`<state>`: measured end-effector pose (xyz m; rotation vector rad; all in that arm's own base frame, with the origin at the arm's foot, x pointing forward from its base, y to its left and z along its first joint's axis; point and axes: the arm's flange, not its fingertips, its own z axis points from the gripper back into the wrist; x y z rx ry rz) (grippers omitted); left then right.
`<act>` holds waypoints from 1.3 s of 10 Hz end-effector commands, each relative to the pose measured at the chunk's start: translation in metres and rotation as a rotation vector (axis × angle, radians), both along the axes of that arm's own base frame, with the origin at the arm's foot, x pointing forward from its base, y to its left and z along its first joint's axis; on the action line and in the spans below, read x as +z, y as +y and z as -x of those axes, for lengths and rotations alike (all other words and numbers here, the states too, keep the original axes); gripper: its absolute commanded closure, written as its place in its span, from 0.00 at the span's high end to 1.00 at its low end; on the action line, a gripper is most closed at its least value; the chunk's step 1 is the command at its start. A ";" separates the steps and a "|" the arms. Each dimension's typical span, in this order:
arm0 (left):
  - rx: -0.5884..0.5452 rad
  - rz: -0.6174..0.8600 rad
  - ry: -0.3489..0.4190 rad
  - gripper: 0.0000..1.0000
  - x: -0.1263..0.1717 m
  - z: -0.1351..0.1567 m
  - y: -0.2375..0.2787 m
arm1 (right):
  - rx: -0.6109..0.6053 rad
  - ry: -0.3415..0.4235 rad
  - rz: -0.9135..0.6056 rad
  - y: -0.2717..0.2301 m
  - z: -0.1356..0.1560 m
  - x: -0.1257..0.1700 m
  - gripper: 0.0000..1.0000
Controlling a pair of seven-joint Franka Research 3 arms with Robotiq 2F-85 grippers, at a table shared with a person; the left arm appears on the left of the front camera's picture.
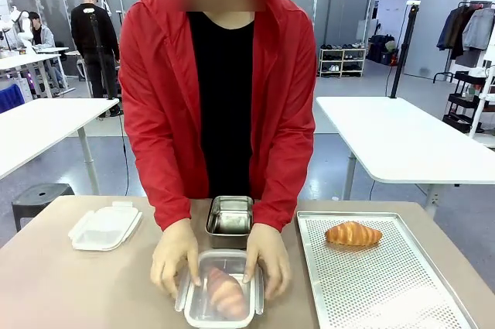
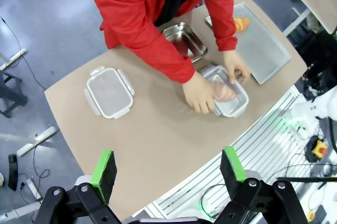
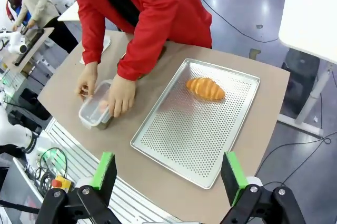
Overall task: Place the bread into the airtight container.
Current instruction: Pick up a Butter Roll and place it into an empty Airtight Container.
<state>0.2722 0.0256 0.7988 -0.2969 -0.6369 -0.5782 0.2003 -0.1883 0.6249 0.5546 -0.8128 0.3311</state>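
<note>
A clear plastic airtight container [image 1: 220, 298] sits at the table's near edge with a pinkish bread [image 1: 224, 292] inside it. The person's two hands press on its left and right sides. From above, the left wrist view shows the same container [image 2: 230, 97], its bread [image 2: 224, 92] and the hands. A second bread, a golden croissant [image 1: 353, 234], lies on the perforated metal tray [image 1: 371, 290]. My left gripper [image 2: 167, 166] hangs high over the table, open and empty. My right gripper [image 3: 168, 170] is open and empty above the tray [image 3: 189, 134] and croissant [image 3: 205, 88].
An open steel box [image 1: 230, 219] stands just behind the clear container, in front of the person. A clear plastic lid with side clips [image 1: 104, 226] lies at the left of the table. Bare tabletop stretches between it and the person's hands.
</note>
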 end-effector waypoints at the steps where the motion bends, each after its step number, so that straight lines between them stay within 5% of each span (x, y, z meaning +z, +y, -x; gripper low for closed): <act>1: -0.018 -0.001 -0.012 1.00 0.001 0.000 0.000 | 0.011 0.005 0.006 0.000 0.000 0.001 1.00; 13: -0.018 -0.001 -0.012 1.00 0.001 0.000 0.000 | 0.011 0.005 0.006 0.000 0.000 0.001 1.00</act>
